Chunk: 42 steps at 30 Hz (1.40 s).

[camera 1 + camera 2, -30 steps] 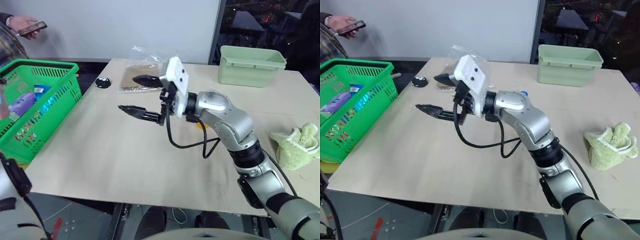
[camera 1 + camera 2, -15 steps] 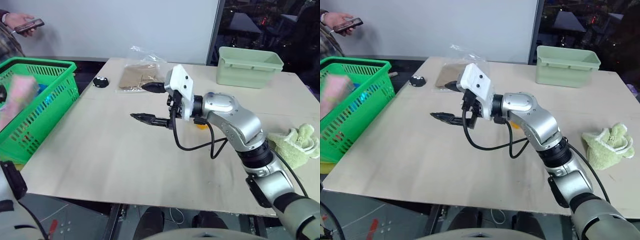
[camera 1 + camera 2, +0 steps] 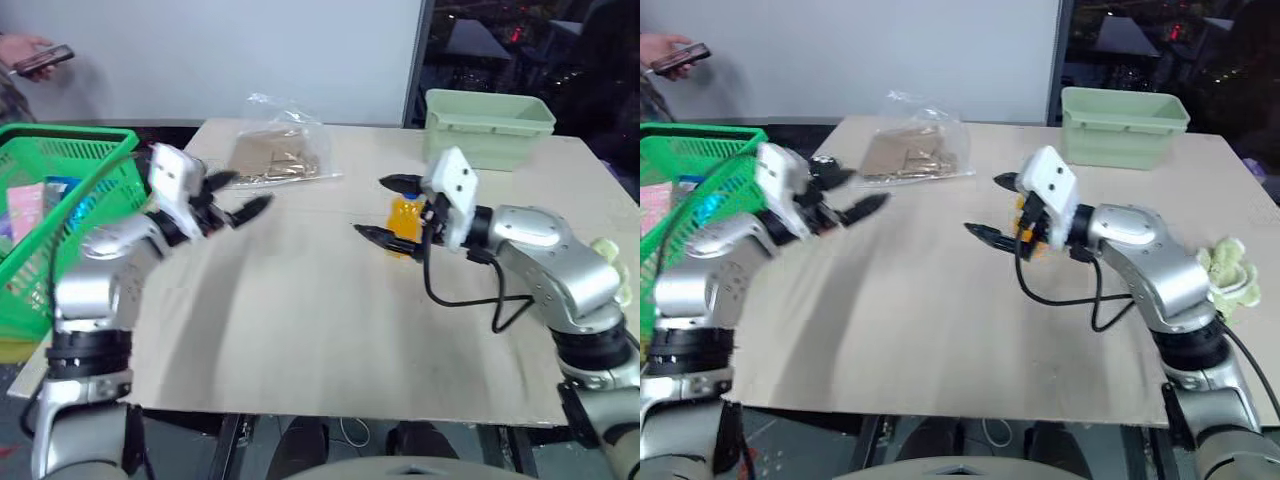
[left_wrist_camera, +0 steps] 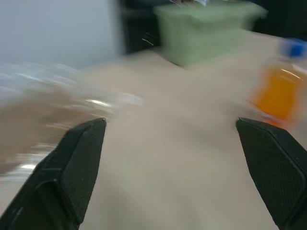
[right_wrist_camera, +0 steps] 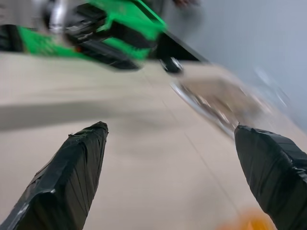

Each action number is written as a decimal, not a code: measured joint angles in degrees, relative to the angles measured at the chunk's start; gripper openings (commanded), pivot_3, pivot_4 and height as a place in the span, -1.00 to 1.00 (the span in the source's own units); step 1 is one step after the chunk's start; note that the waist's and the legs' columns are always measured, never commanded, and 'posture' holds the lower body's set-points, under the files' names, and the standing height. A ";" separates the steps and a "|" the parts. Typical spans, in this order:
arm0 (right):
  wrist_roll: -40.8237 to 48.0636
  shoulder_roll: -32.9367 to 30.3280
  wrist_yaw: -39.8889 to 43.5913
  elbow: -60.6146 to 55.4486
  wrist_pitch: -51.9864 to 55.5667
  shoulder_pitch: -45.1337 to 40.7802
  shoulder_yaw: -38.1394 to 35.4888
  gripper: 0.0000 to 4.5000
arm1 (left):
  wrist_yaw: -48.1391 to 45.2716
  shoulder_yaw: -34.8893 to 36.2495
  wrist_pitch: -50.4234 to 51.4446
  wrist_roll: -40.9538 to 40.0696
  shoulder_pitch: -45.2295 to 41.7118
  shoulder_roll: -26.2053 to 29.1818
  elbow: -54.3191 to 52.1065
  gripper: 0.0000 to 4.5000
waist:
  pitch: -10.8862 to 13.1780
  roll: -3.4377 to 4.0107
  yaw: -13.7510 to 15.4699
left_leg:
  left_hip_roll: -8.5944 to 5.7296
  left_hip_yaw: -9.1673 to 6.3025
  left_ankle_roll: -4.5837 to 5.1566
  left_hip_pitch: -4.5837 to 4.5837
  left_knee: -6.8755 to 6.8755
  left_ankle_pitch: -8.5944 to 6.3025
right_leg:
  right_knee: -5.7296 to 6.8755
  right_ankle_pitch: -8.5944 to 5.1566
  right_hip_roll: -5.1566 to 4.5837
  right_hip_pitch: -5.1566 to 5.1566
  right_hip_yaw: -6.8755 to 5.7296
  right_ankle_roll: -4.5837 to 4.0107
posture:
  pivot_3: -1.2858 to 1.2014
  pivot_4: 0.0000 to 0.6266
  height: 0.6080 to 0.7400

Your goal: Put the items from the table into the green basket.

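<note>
Orange bottle (image 3: 404, 216) seen upright on table (image 3: 300, 300), mid-right, just behind right gripper (image 3: 390, 208), partly hidden by its spread fingers; right arm judged nearer. Left gripper (image 3: 240, 196) held spread, empty, near clear bag (image 3: 275, 157). Green basket (image 3: 60, 215) placed far left

A bright green lattice-sided plastic basket (image 3: 70, 180) sits beside a beige table (image 3: 300, 320). On the table: a small orange bottle (image 3: 405, 215) standing upright, a clear bag of brown contents (image 3: 275, 155), and a pale green fluffy cloth (image 3: 1230, 270).
</note>
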 measured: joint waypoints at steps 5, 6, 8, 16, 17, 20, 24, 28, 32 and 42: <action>2.44 -4.19 -2.64 -7.11 5.65 6.44 -5.44 1.00 | -2.04 -9.16 0.87 3.25 -2.03 -5.82 0.80 0.98 | -0.01 0.12 -1.95 | -0.07 0.09 0.01 0.06 0.17 0.01 | -0.06 -0.01 0.00 0.12 0.11 0.03 | -0.06 -1.00 1.00; 2.75 -4.61 -3.22 -7.90 6.42 6.96 -5.97 1.00 | -2.42 -10.71 0.38 4.28 -2.93 -7.04 2.02 0.98 | -0.01 0.12 -2.38 | -0.08 0.10 0.02 0.06 0.23 0.01 | -0.06 -0.01 -0.01 0.14 0.13 0.04 | -0.07 -1.00 1.00; 3.49 -5.14 -4.24 -9.78 7.79 7.81 -7.01 1.00 | -2.67 -13.77 -0.72 6.96 -5.74 -9.81 6.21 0.98 | -0.01 0.12 -3.18 | -0.09 0.11 0.02 0.06 0.37 0.01 | -0.07 -0.03 0.00 0.18 0.16 0.10 | -0.07 -1.00 1.00; 5.36 -10.61 -4.86 -13.49 9.96 15.74 -11.49 1.00 | -2.81 -18.46 -8.52 16.22 -12.64 -16.13 19.31 0.98 | -0.01 0.12 -5.48 | -0.12 0.13 0.06 0.01 0.34 -0.02 | -0.14 -0.10 -0.04 0.19 0.22 0.21 | -0.10 -1.00 1.00; 5.35 -11.20 -4.87 -13.60 9.90 16.91 -12.33 1.00 | -2.72 -18.46 -9.40 17.05 -12.99 -16.85 20.61 0.98 | 0.00 0.12 -5.67 | -0.12 0.12 0.06 0.00 0.31 -0.02 | -0.14 -0.10 -0.03 0.18 0.21 0.21 | -0.10 -1.00 1.00; 5.46 -11.78 -5.36 -13.77 9.91 19.11 -14.05 1.00 | -2.57 -18.45 -11.07 18.71 -14.18 -18.04 23.17 0.98 | 0.00 0.12 -6.26 | -0.12 0.11 0.06 0.00 0.27 -0.02 | -0.14 -0.13 -0.03 0.16 0.21 0.26 | -0.11 -1.00 1.00; 5.93 -11.78 -7.01 -14.76 10.88 21.54 -15.99 1.00 | -2.45 -18.45 -13.63 20.96 -15.92 -19.81 26.66 0.98 | -0.01 0.12 -6.58 | -0.12 0.13 0.06 0.01 0.29 -0.02 | -0.13 -0.15 -0.03 0.17 0.23 0.31 | -0.12 -1.00 1.00; 6.87 -11.78 -8.36 -15.72 12.23 23.75 -17.53 1.00 | -2.42 -18.41 -15.02 22.67 -16.66 -20.87 29.54 0.98 | -0.01 0.12 -7.29 | -0.13 0.13 0.06 0.01 0.29 -0.02 | -0.14 -0.16 -0.04 0.18 0.23 0.32 | -0.14 -1.00 1.00; 7.77 -11.78 -9.12 -17.15 13.06 24.49 -18.18 1.00 | -2.18 -18.29 -16.38 23.79 -18.71 -21.87 32.47 0.98 | 0.00 0.12 -7.90 | -0.13 0.13 0.06 0.00 0.29 -0.02 | -0.15 -0.16 -0.04 0.18 0.23 0.33 | -0.14 -1.00 1.00; 9.99 -11.78 -11.91 -19.69 15.10 25.02 -19.21 1.00 | 0.31 -17.60 -22.02 26.76 -25.57 -26.90 46.97 0.39 | -0.01 0.12 -9.20 | -0.14 0.11 0.06 -0.05 0.29 -0.02 | -0.24 -0.17 -0.06 0.19 0.21 0.34 | -0.18 -1.00 1.00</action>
